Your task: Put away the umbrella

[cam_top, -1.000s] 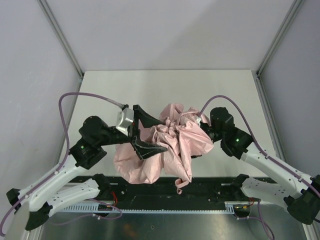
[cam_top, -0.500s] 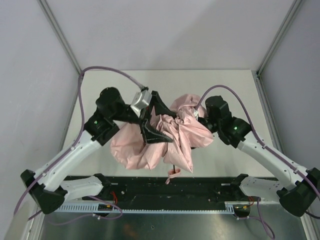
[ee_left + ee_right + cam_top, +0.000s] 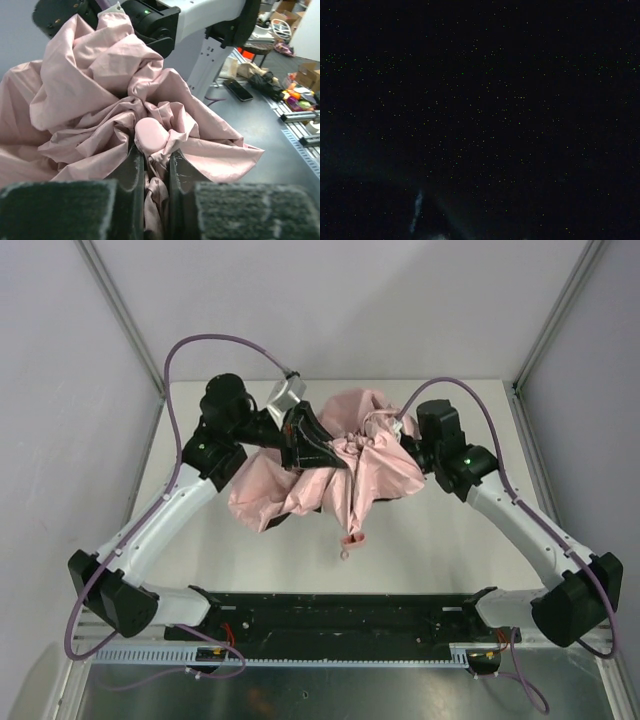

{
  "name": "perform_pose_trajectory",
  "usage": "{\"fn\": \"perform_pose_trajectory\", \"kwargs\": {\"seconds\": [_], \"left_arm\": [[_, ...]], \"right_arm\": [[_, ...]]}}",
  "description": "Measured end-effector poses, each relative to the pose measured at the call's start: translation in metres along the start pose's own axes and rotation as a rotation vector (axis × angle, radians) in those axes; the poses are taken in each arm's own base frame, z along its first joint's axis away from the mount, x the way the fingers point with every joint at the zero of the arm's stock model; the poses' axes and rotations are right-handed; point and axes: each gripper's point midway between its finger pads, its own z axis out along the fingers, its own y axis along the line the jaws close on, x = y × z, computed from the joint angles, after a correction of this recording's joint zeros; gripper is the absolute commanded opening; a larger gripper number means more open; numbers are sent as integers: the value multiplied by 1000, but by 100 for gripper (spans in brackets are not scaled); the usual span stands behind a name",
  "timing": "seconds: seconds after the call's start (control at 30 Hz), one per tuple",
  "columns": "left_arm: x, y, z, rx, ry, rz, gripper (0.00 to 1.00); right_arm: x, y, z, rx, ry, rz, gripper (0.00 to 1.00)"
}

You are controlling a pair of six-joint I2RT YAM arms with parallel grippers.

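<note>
The left gripper [image 3: 152, 161] clamps folds of the pink umbrella [image 3: 340, 480]; the right gripper [image 3: 410, 452] lies buried in fabric, and we cannot tell its grip.

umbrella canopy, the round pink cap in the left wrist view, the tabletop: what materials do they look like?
Umbrella canopy: thin woven synthetic, probably polyester or nylon, matte with a faint sheen. It holds sharp creases and bunches loosely.
Pink cap: smooth, rounded and hard-looking with a soft highlight, likely moulded plastic.
Table: flat matte off-white sheet, possibly laminate. Cannot tell for sure.
</note>
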Motion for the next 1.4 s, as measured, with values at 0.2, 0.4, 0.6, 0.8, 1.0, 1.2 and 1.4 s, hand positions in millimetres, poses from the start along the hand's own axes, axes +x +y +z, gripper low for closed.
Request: {"fn": "perform_pose_trajectory", "kwargs": {"seconds": [0.2,0.4,0.6,0.8,1.0,1.2,1.4], "left_arm": [[-7,34,-17,-146,-26,3,0],[12,54,-42,-256,-59,-82,0],[16,66,-69,-350,-127,-166,0],[-7,55,-83,-400,-189,-129,0],[-21,46,-88,-402,-218,-86,0],[-7,44,-89,-406,-214,-106,0],[7,48,-91,-412,-204,-134,0]], "right_arm": [[-11,-42,-14,96,-45,-23,46],[-28,-85,-37,269,-111,-29,94],[-6,-122,-71,443,-218,75,99],[54,-150,-109,636,-307,441,99],[91,-158,-127,836,-319,717,97],[120,-140,-200,1328,-261,742,87],[16,-55,-177,1193,-329,282,72]]}}
